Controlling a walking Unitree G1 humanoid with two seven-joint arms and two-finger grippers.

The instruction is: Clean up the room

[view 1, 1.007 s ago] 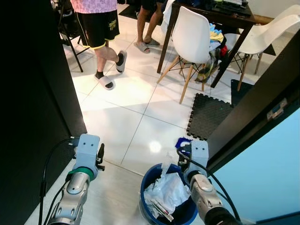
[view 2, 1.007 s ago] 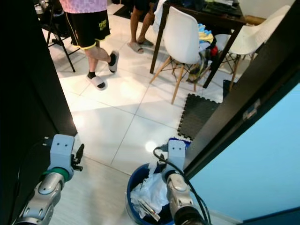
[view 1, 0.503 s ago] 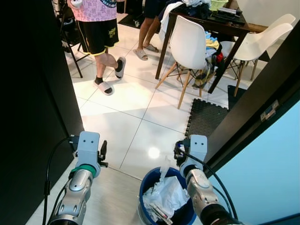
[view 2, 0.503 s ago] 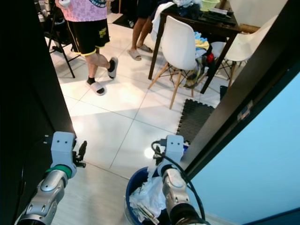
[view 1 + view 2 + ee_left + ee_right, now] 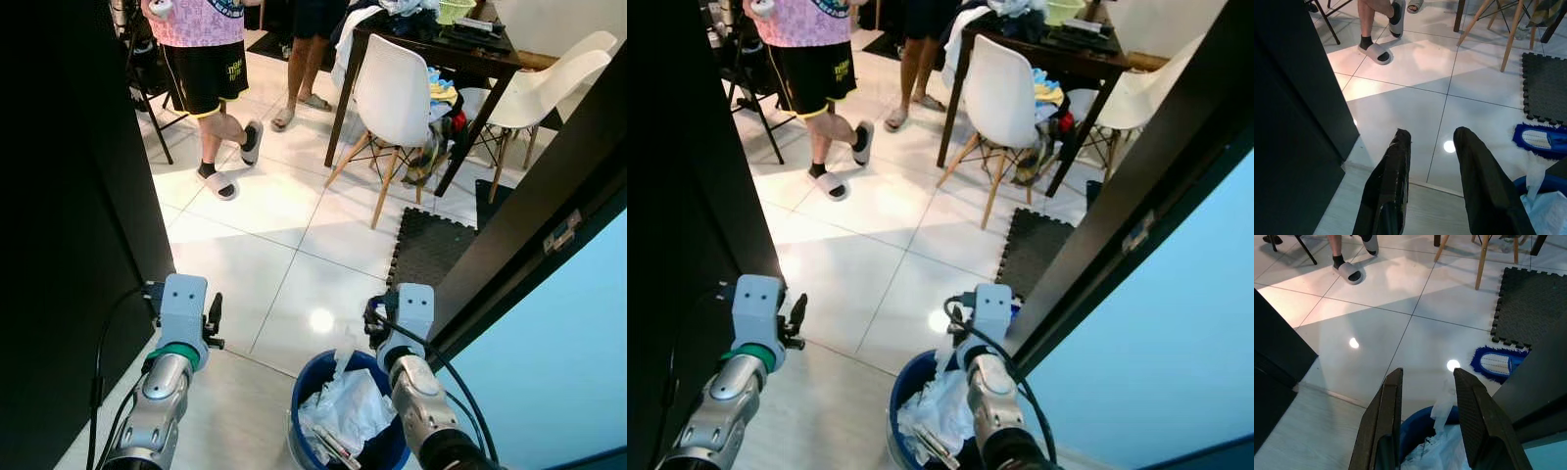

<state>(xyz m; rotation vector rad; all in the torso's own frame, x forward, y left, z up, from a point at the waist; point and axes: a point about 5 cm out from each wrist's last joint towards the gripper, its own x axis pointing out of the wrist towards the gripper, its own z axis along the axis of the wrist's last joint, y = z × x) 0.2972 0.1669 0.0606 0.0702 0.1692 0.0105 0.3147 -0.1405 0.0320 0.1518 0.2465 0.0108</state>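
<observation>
Blue bin (image 5: pixel 312 380) underfoot; chair (image 5: pixel 394 93), black mat (image 5: pixel 432 245), person (image 5: pixel 201 59) ahead

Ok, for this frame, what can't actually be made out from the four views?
- Blue bin: its contents below the white bag are hidden in the head views; the picture's bottom edge cuts its base.
- Blue slipper: partly hidden behind the dark door edge in the right wrist view.
- Table clutter: too small to identify.
- Two people: cut off by the top edge.
- Left gripper and right gripper: open, empty.
</observation>
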